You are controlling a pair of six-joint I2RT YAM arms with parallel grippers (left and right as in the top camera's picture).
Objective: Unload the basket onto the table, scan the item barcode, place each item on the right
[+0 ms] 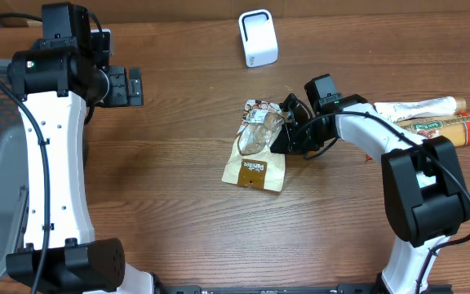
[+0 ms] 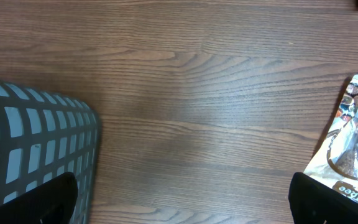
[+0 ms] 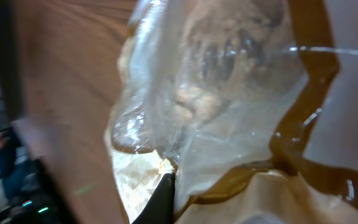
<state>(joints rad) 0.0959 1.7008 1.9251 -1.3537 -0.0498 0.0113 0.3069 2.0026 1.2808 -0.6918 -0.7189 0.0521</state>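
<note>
Black right fingers (image 3: 161,201) are pinched together on the clear film of the brown-and-clear plastic snack bag (image 1: 255,151), my right gripper (image 1: 284,135) at its right side. It lies mid-table on brown wood (image 1: 161,180). Toward the far left corner, my left gripper (image 1: 133,86) gapes wide, holding nothing.

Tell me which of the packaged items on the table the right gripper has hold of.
The brown, clear-windowed snack bag at mid-table; the right gripper pinches its edge. The packets at the far right lie untouched.
</note>
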